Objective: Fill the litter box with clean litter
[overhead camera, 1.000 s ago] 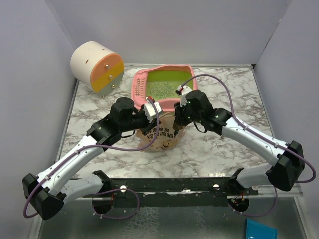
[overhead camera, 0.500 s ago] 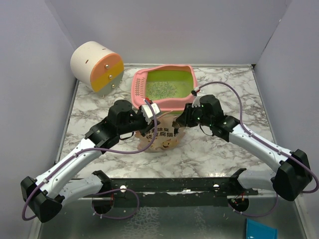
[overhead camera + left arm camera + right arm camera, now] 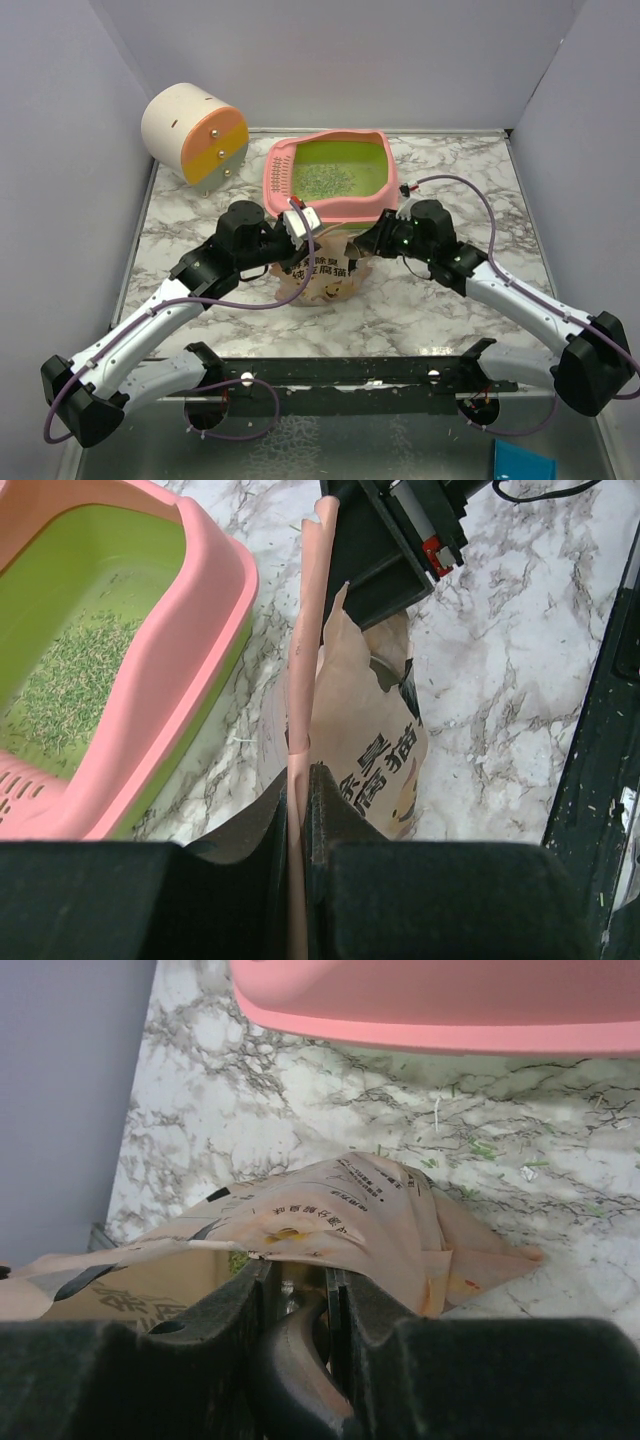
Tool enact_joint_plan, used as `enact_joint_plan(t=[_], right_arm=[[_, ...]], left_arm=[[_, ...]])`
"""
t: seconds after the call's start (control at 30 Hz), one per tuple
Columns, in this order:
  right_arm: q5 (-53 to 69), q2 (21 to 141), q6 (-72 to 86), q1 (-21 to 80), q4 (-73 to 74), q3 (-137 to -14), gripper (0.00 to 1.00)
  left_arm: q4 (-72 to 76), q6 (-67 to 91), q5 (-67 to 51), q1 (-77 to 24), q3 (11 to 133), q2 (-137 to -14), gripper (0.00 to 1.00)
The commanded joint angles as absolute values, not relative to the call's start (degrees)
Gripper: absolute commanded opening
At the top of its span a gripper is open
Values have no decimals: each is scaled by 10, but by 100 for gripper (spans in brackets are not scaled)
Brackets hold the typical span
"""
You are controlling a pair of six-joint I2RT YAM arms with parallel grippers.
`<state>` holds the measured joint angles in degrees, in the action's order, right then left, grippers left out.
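At the far middle of the marble table (image 3: 470, 170): litter box (image 3: 340, 207), pink rim, green basin, sieve end to the left. Thinly covered only, with clean litter (image 3: 70, 685) in a sparse patch toward the sieve end and much green floor bare. Judged well short of filled.

At far left, well apart from the work: cream-and-orange cylinder (image 3: 195, 132).

Just beside the box's near wall, not seen to touch it: beige pouch (image 3: 325, 280), standing on the table, mouth upward, held by the left arm only.

Left gripper (image 3: 297, 785): pressed together on the pouch's pink top strip. Right gripper (image 3: 300, 1278): closed on the handle of a scoop at the pouch's mouth, as far as its wrist view allows; gripper also visible at the top of the left wrist view.

On the marble between pouch and box: stray granules (image 3: 480, 1148).

Risks noted:
- Held by one thin paper edge alone, the rim already ragged. Could rip further if raised with the weight hanging below.
- Could slip from the left pinch if the scoop pulls at the pouch, dropping that corner and dumping litter on the table.
- Must clear the pink wall before tipping. If tilted early or low, likely to pour onto the marble.
- Could nudge the box away if the pouch drags against its wall.
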<state>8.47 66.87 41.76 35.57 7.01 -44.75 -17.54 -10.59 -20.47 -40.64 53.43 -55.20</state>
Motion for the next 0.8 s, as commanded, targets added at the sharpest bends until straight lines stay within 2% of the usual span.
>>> enact_joint_plan(t=[0.0,0.77], right_arm=[[87,636,492,336,6,-419,1],[256,600,632,220,-203,-319,1]], left_arm=[[-141,-98,-187,-408,531,-523,0],[-148,-93,-189,-408,539,-512,0]])
